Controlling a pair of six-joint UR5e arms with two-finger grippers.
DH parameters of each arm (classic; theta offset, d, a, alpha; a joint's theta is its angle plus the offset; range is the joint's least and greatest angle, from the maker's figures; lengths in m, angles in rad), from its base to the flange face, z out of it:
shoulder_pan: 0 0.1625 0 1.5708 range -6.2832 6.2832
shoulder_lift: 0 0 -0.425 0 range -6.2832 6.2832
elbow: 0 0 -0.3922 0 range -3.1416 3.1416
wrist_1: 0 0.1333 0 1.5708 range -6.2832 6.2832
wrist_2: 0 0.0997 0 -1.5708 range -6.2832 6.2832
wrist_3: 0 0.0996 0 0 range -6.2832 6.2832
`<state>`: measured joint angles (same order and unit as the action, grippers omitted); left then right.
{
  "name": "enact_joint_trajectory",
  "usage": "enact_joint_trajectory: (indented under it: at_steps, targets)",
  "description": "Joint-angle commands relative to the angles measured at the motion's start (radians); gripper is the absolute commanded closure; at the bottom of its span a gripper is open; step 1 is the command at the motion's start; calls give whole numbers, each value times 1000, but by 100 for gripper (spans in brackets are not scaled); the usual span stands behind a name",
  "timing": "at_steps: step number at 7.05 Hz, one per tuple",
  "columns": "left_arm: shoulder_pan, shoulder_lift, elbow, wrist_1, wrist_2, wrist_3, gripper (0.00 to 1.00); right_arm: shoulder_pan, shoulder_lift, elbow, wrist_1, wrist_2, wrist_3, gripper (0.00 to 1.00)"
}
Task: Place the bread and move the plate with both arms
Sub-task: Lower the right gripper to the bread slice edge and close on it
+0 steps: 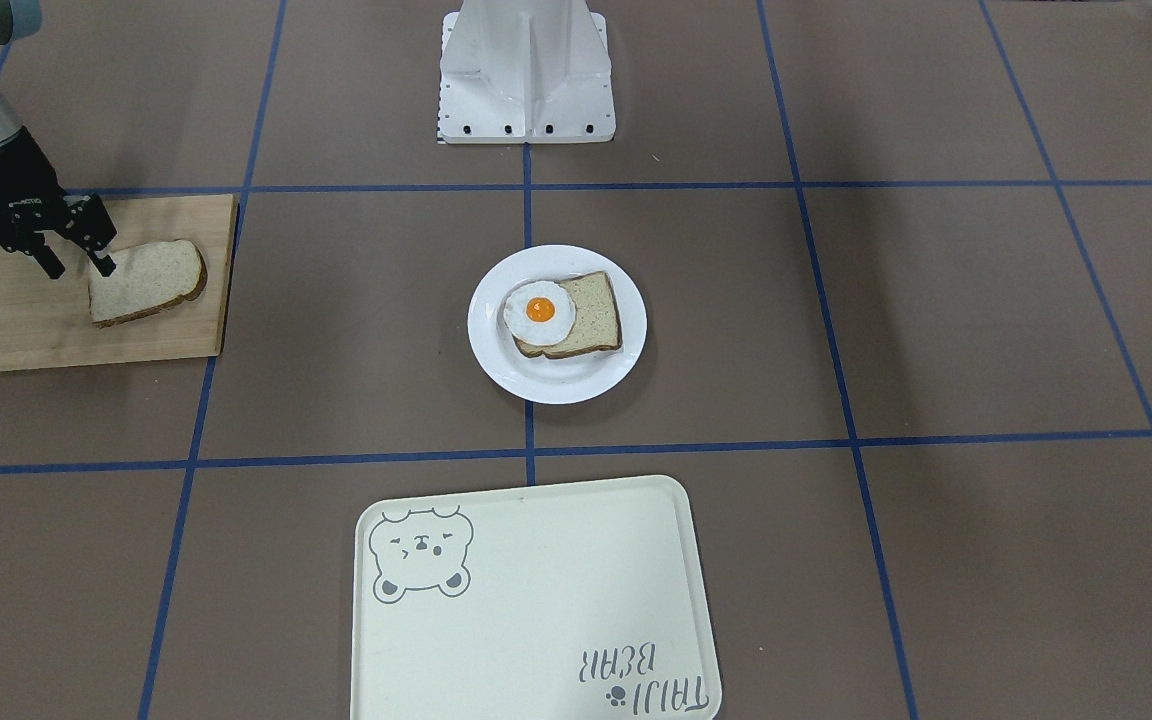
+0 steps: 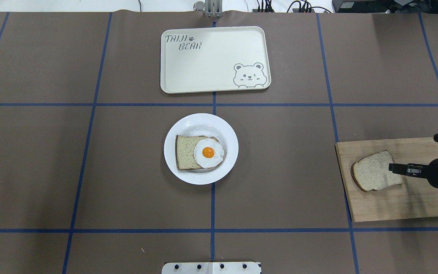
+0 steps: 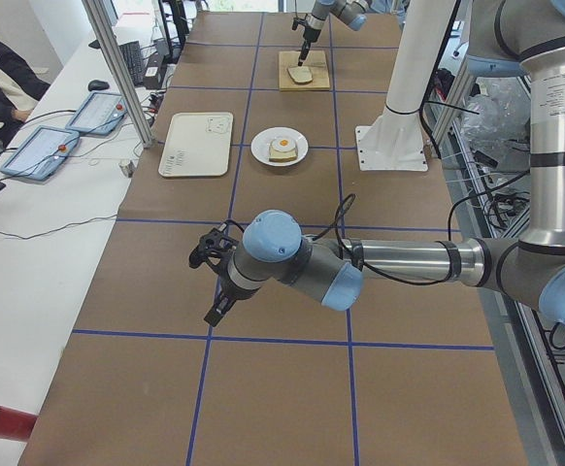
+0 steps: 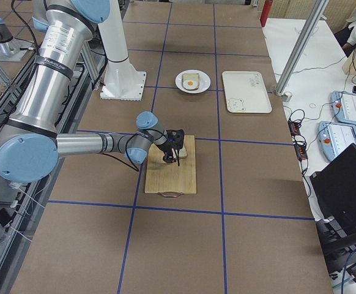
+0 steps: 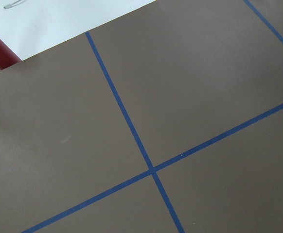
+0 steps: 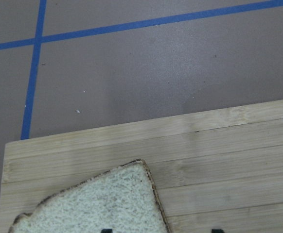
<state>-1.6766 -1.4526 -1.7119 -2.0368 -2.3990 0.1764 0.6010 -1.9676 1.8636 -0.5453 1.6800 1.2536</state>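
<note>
The bread (image 1: 149,280) lies on a wooden cutting board (image 1: 56,340) at the table's end on my right side; it also shows in the overhead view (image 2: 373,171). My right gripper (image 1: 82,268) is open and low over the board. One finger is at the bread's edge, the other beside it over bare wood. In the right wrist view the bread's corner (image 6: 107,204) lies by the two fingertips at the bottom edge. The white plate (image 1: 576,382) sits mid-table with a squarer slice and a fried egg (image 1: 539,310) on it. My left gripper (image 3: 215,282) hovers far from these; I cannot tell its state.
A cream tray with a bear drawing (image 2: 211,57) lies beyond the plate (image 2: 200,123), on the operators' side. The robot's white base (image 1: 526,70) stands behind the plate. The left wrist view shows brown table with blue tape lines (image 5: 132,131), and a red pole and white surface at the top left.
</note>
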Motion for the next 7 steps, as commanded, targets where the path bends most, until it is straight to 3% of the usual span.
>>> enact_joint_trajectory:
  at_steps: [1,5,6,7]
  targets:
    - [0,0,0,1,0,0,2,-30,-2,-1,-4,-26,0,40]
    - [0,0,0,0,1,0,2,-69,-1,-3,-32,-65,0,45]
    - [0,0,0,1,1,0,2,-73,-1,-3,-33,-66,0,53]
    - [0,0,0,1,0,0,2,-72,-1,-3,-33,-66,0,77]
